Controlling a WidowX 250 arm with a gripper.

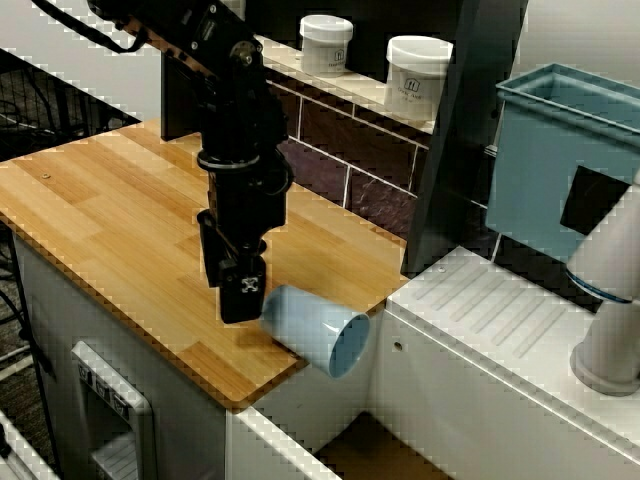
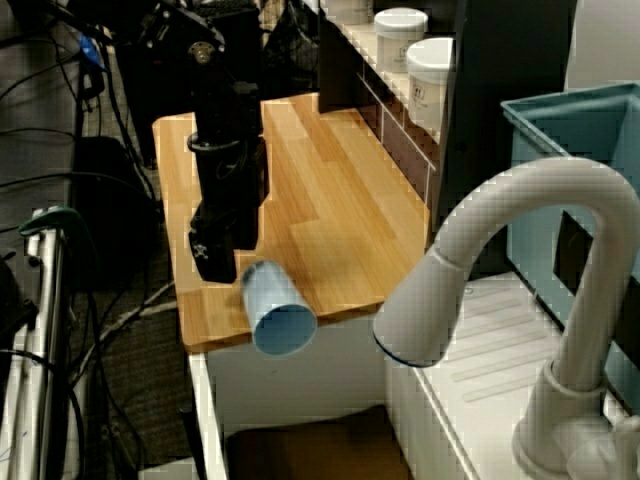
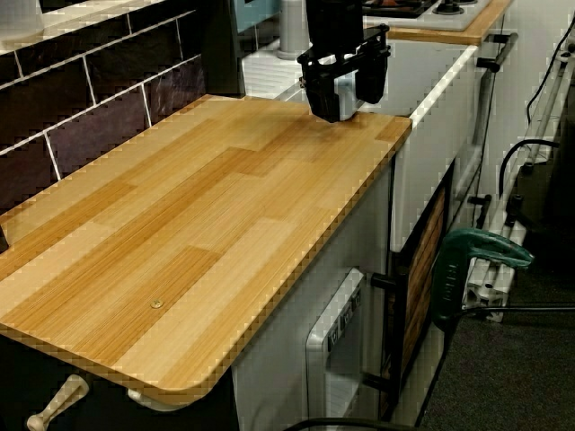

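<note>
A light blue cup (image 1: pixel 315 330) lies on its side at the corner of the wooden counter (image 1: pixel 120 220), its open mouth hanging past the edge toward the sink. My black gripper (image 1: pixel 243 300) points down just beside the cup's closed end, close to it or touching it. In the view over the tap, the gripper (image 2: pixel 215 262) stands left of the cup (image 2: pixel 275 310). In the view along the counter, the fingers (image 3: pixel 319 90) stand apart and a strip of the cup (image 3: pixel 346 88) shows through the gap behind them. The gripper (image 3: pixel 346 106) is open and holds nothing.
Three white jars (image 1: pixel 326 43) (image 1: pixel 417 75) stand on the tiled ledge behind the counter. A teal bin (image 1: pixel 560 160) and a white tap (image 2: pixel 520 260) are at the sink, with a ribbed drainboard (image 1: pixel 490 310) beside the cup. A green-handled tool (image 3: pixel 472 260) sits on a rail in front of the counter.
</note>
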